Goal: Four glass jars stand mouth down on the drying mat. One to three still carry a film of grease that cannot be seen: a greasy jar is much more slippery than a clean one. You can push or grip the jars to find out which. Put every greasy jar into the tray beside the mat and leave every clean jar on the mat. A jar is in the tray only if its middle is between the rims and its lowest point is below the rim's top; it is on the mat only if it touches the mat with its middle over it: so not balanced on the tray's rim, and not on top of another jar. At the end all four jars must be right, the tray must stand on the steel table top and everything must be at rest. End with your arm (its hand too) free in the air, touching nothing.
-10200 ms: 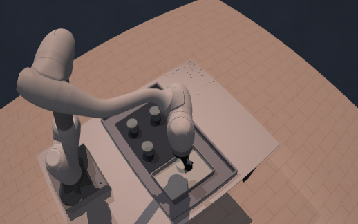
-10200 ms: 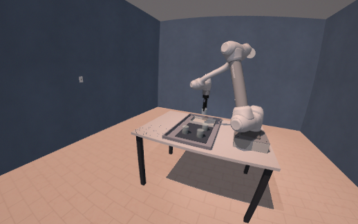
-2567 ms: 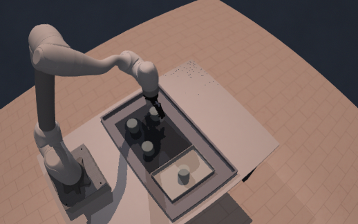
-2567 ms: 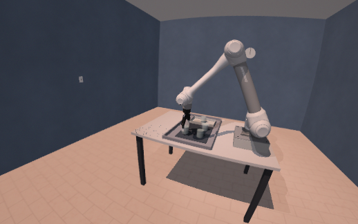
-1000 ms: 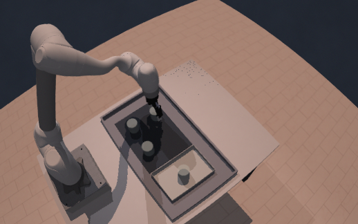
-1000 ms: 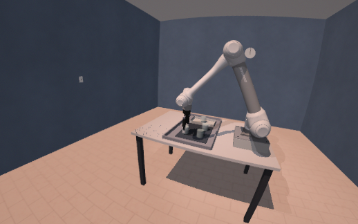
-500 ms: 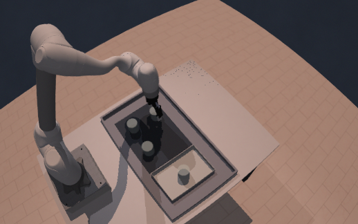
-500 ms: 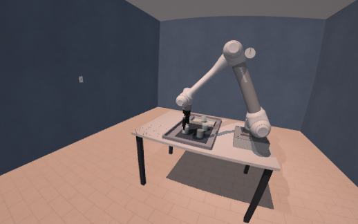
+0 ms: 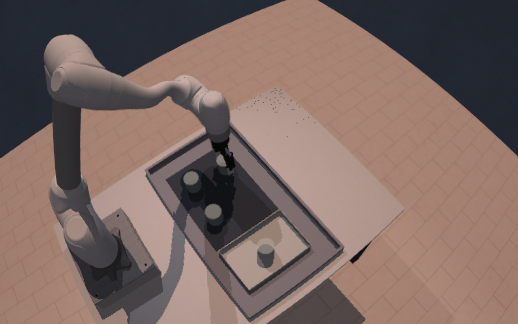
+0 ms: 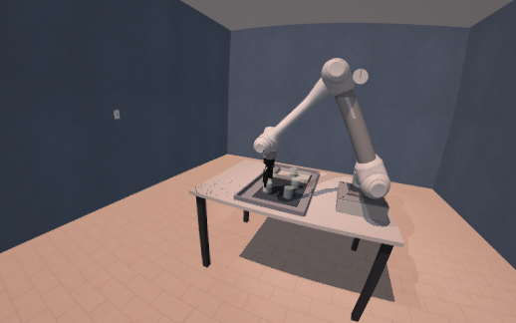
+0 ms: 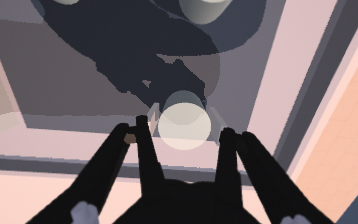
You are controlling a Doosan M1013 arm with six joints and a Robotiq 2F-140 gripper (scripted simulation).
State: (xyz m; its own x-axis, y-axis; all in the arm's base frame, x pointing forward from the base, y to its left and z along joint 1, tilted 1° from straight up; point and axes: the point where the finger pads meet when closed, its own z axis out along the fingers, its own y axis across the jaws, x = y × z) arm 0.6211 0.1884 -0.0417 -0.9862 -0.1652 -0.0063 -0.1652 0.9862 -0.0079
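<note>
I have the gripper [image 9: 227, 169] [image 10: 267, 185] [image 11: 183, 112] pointing down over the far jar [image 9: 221, 161] [image 10: 267, 188] [image 11: 184, 127], one finger on each side of it. The fingers are spread, with a slim gap showing beside the glass on either side, so I am pinching nothing. That jar stands on the drying mat [image 9: 252, 202] [image 11: 235, 90], its long axis vertical and its round closed end facing up at my wrist camera; the mouth side is hidden beneath.

Two more jars, the corner jar [image 9: 191, 180] [image 10: 288, 192] and the middle jar [image 9: 213, 213], stand upright on the mat, apart from each other, closed ends up. The fourth jar [image 9: 265, 255] is inside the tray [image 9: 240, 267], also upright, clear of the rims. The tray's long side runs along the mat's short edge.
</note>
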